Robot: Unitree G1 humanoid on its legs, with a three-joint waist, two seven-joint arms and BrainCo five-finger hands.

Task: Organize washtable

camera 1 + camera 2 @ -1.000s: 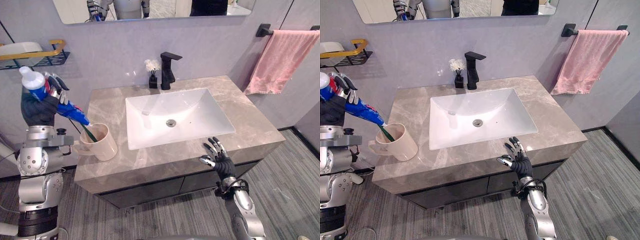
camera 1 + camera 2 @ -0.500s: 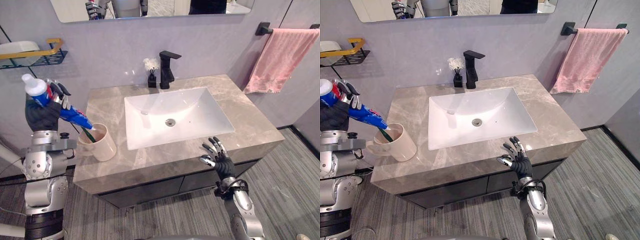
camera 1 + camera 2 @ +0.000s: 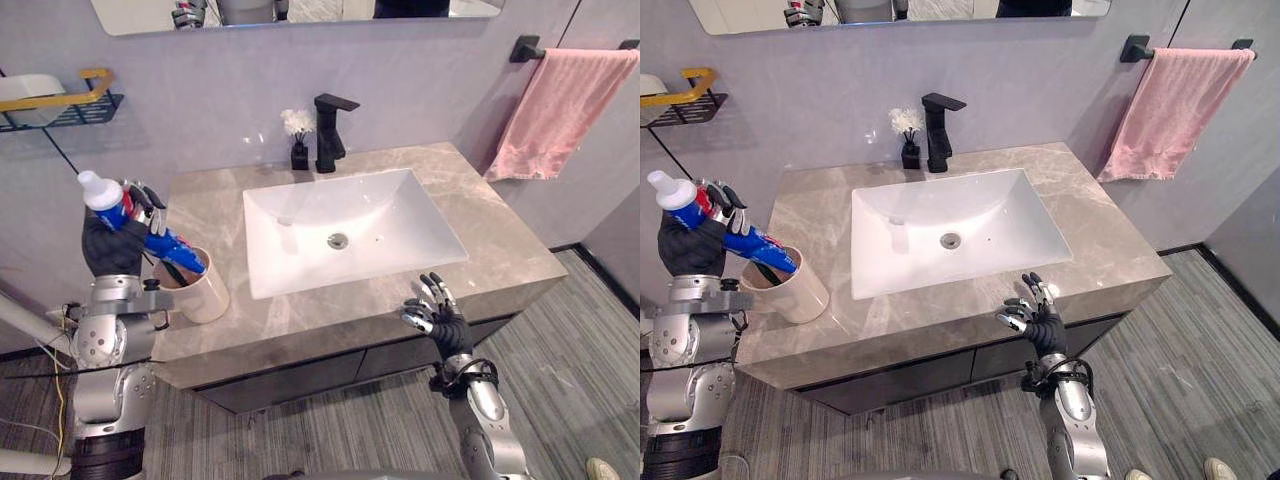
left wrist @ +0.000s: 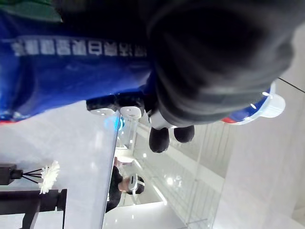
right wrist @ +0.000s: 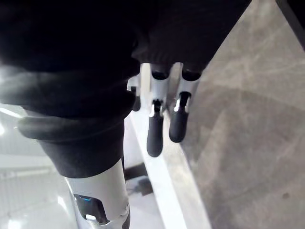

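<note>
Toothpaste is going into the mug at this point, by my reading. The left robot hand point(image 3: 108, 250) is curling its fingers around a blue toothpaste tube point(image 3: 150, 232), gripping it near the white-capped end, which is pointing up and away from the sink point(image 3: 350, 225). The tube is slanting, and its flat lower end is dipping inside the rim of the cream mug point(image 3: 205, 298). The mug is standing near the front left corner of the table point(image 3: 500, 250), close to the edge. The left wrist view is showing dark fingertips point(image 4: 159, 138) wrapping over the blue body, so the hold is looking firm.

The right robot hand point(image 3: 438, 320) is hovering at the table's front edge, in front of the sink, with its fingers spread and holding nothing.

Several risks are standing out from here. The tube is leaning steeply, so letting go now could send the heavy capped end tipping outward, and it might drag the light mug over or off the nearby edge. Pushing down along the slant could slide the mug sideways instead of seating the tube. Straightening the tube before releasing would be lowering both risks. The idle hand is too far off to be steadying the mug.
</note>
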